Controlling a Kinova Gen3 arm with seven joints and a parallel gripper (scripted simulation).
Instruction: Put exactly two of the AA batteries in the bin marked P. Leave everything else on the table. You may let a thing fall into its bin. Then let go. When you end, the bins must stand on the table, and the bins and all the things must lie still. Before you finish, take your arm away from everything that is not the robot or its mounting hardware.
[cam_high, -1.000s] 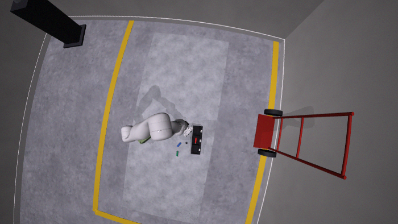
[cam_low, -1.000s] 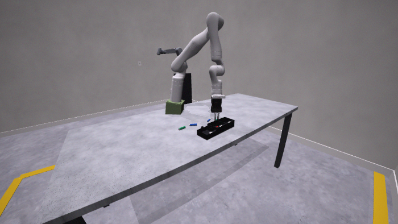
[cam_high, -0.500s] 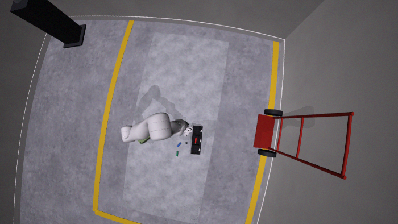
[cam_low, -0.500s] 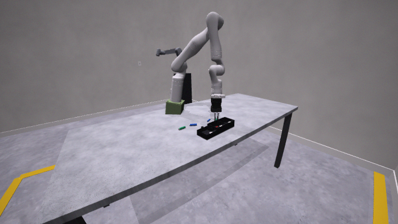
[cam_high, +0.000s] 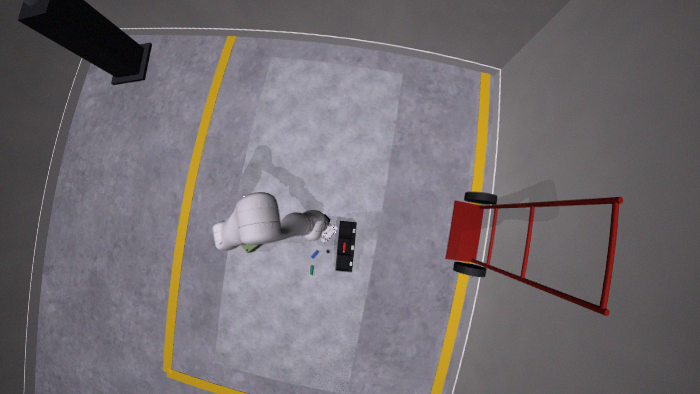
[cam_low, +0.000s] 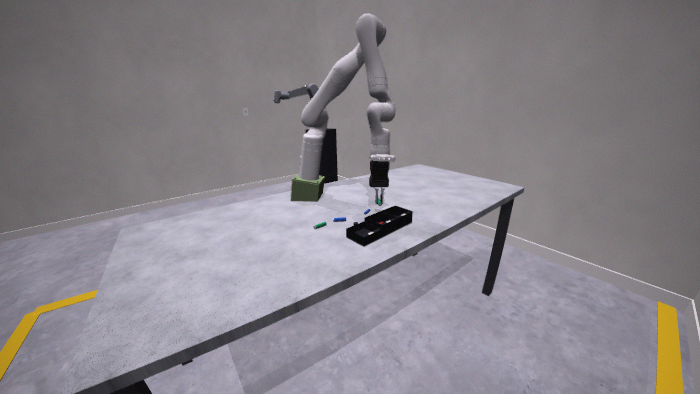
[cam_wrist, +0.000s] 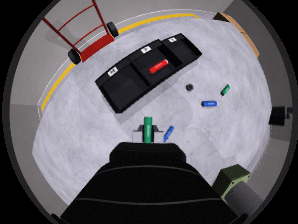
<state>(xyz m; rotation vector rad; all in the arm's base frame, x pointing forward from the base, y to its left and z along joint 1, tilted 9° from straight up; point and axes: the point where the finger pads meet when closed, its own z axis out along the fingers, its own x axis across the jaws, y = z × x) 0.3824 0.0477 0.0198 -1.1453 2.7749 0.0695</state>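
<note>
My gripper (cam_low: 379, 198) is shut on a green AA battery (cam_wrist: 148, 127) and holds it upright above the table, just beside the far end of a row of three black bins (cam_low: 380, 225). The bins also show in the wrist view (cam_wrist: 149, 66). The middle bin holds a red thing (cam_wrist: 158, 67). The bin labels are too small to read. A blue battery (cam_wrist: 168, 133) lies on the table under the gripper. Another blue battery (cam_wrist: 209, 104) and a green battery (cam_wrist: 225, 90) lie further off.
A small dark round thing (cam_wrist: 189, 87) lies on the table near the bins. The robot's green base (cam_low: 306, 188) stands at the table's back. A red hand truck (cam_high: 530, 240) stands on the floor beyond the table.
</note>
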